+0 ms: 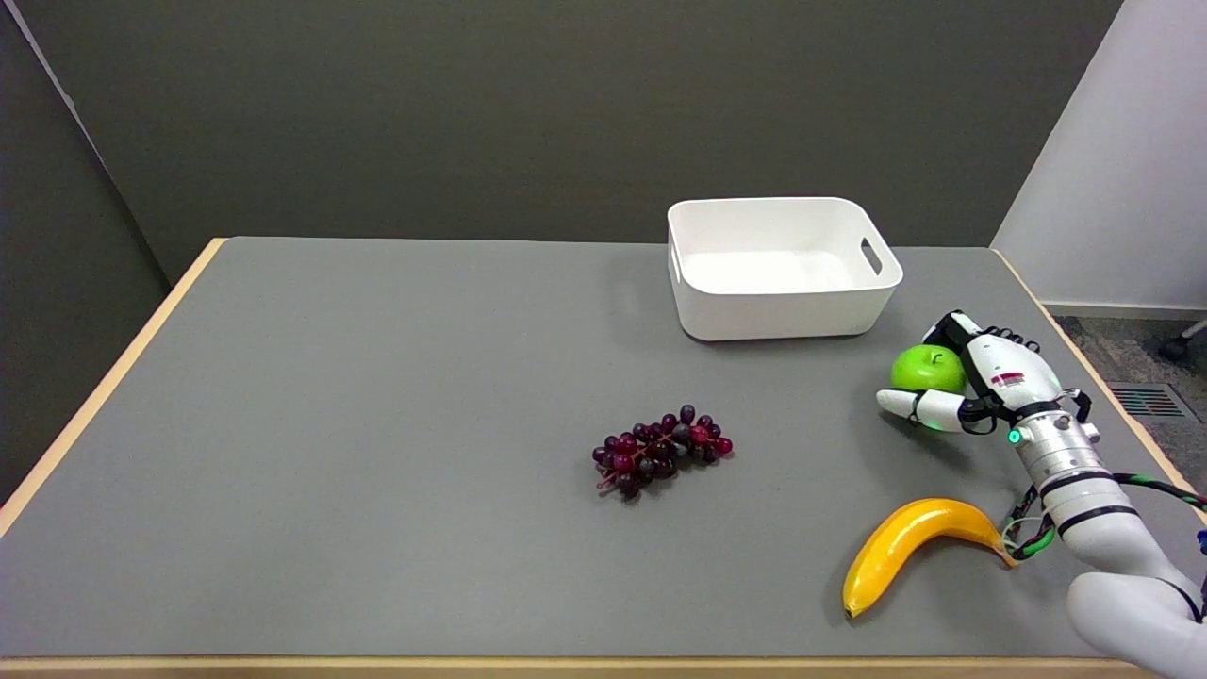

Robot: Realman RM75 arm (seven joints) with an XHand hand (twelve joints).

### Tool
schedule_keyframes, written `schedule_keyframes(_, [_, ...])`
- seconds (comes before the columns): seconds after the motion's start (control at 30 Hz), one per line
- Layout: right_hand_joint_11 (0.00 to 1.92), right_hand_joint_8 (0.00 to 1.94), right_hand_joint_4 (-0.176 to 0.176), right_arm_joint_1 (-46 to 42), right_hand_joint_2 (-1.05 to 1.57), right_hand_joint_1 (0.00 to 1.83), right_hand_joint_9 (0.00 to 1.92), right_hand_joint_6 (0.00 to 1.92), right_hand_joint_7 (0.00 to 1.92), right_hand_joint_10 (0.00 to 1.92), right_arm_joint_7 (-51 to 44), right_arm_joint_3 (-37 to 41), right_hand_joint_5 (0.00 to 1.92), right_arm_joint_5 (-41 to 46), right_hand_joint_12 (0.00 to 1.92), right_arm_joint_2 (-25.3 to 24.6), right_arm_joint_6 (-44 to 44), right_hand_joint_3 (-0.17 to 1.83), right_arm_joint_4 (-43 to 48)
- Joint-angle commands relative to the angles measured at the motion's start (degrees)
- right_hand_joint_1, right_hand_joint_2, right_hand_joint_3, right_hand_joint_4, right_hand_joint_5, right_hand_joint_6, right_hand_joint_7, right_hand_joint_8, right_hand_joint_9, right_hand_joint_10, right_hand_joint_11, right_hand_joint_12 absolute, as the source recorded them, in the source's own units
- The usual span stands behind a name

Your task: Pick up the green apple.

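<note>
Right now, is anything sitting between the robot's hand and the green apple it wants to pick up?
No, nothing visible is in the way. The right hand is already at the green apple, its fingers curled around it. The banana, the grapes and the white bin all lie apart from it.

No text, brand or number can be read anywhere. The only marking is a small red patch on the white back of the right hand [981,382], near the table's [377,424] right edge, and it is too small to make out as letters or a sign.
</note>
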Motion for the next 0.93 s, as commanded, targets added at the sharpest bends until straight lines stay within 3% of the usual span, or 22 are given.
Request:
schedule_keyframes(0.03, [0.53, 1.81, -0.176, 1.6, 1.34, 1.07, 0.74, 1.75, 0.50, 1.92, 0.2, -1.4, 0.44, -1.5, 1.92, 0.4, 5.6, 0.18, -0.4])
schedule_keyframes(0.47, [0.52, 1.85, -0.176, 3.1, 1.34, 1.06, 0.74, 1.79, 0.47, 1.92, 0.6, 2.7, 0.42, -2.2, 1.92, 6.5, 20.1, 0.21, 14.4])
schedule_keyframes(0.7, [0.49, 1.87, -0.176, 14.7, 1.35, 1.06, 0.74, 1.80, 0.47, 1.92, 0.2, -1.2, 0.41, -5.7, 1.92, 7.4, 11.3, 0.21, 15.9])
schedule_keyframes(0.93, [0.46, 1.88, -0.176, 34.4, 1.36, 1.05, 0.73, 1.81, 0.46, 1.92, 0.6, -13.9, 0.40, -5.9, 1.92, 3.4, 1.8, 0.20, 3.2])
